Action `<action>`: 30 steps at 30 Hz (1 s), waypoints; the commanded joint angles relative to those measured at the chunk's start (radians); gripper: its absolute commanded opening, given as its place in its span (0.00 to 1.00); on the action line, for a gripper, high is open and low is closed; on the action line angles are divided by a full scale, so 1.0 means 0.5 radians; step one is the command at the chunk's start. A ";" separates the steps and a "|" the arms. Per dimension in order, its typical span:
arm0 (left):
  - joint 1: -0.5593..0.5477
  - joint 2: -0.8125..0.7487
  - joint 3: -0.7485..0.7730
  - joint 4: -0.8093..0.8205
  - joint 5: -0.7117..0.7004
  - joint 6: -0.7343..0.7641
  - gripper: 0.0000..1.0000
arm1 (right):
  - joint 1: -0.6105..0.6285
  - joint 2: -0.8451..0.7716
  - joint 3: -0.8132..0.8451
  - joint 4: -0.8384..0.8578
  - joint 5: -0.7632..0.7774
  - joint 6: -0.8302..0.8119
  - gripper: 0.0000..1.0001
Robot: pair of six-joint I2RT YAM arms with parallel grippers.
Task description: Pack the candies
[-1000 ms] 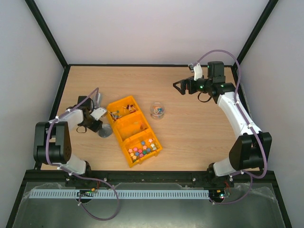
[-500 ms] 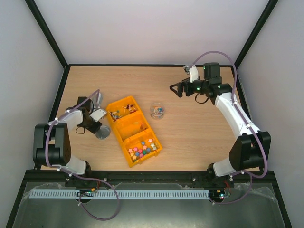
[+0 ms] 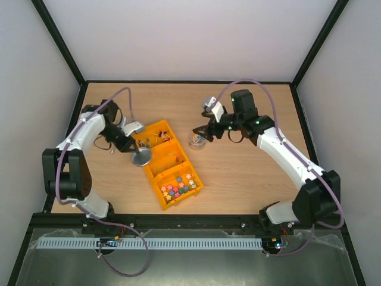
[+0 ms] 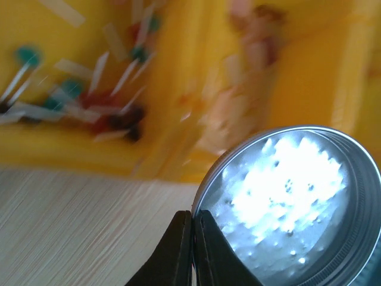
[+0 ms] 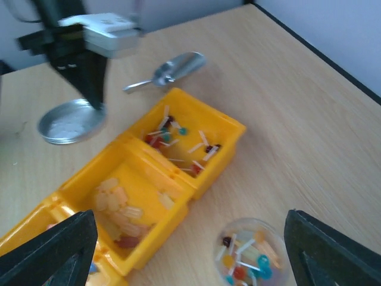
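Top external view: the left gripper (image 3: 135,149) is pinching the metal lid (image 3: 140,157) by its rim, just beside the left wall of the orange tray (image 3: 162,204). The right gripper (image 3: 199,130) is hovering near the clear jar (image 3: 196,141), which is standing on the table (image 3: 250,179) to the right of the tray.

Left wrist view: both fingers are pressing together on a thin edge of the lid. The lid is hanging above the table.

Right wrist view: the right jaws are standing wide apart and are holding nothing, with the jar low between them. Some candies (image 5: 121,204) are lying in the tray's middle compartment. Stick sweets (image 5: 178,134) are filling the far compartment, and more are sitting in the jar. The metal scoop (image 5: 172,67) is lying untouched beyond the tray.

Risks, as judged from this arrangement:
- The lid is being held by a narrow rim grip, so any swing or bump against the tray wall is likely to twist it free.
- A falling lid is likely to land among the sweets or shift the tray.
- The open jar is light and standing free, so an off-centre closing finger may tip it and spill its contents.
- Capping the jar now would close in the candies already in it.
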 commanded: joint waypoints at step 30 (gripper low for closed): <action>-0.796 0.531 0.605 -0.365 0.791 -0.364 0.02 | 0.738 -0.356 -0.672 0.279 0.253 -1.939 0.43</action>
